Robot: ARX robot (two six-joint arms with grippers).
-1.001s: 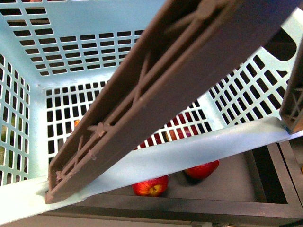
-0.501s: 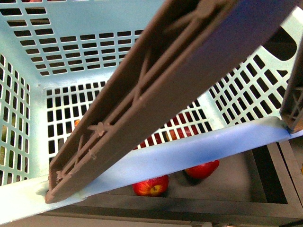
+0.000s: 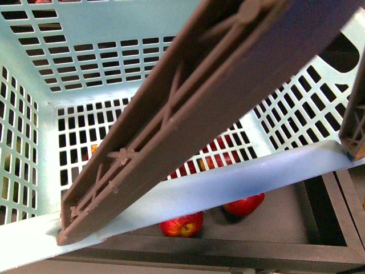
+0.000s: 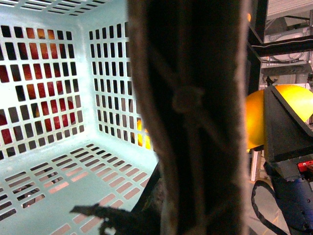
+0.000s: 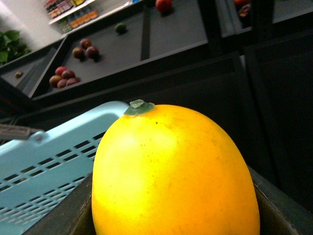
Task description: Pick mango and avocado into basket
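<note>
Bright even light; close handle (image 4: 190, 117) blurred, glare on mango (image 5: 171, 171).

Teal basket (image 3: 228, 185) fills view; grey-brown handle (image 3: 188, 108) crosses diagonally; two red apples (image 3: 181, 224) on dark shelf (image 3: 279, 220) under rim.

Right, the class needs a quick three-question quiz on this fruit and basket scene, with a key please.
1. True or false: the mango lies on the floor of the basket.
2. The apples seen below the basket's near rim are: A green, B red, C purple.
3. Which grey-brown part crosses the front view diagonally?
Key: 1 false; 2 B; 3 the handle.
</note>
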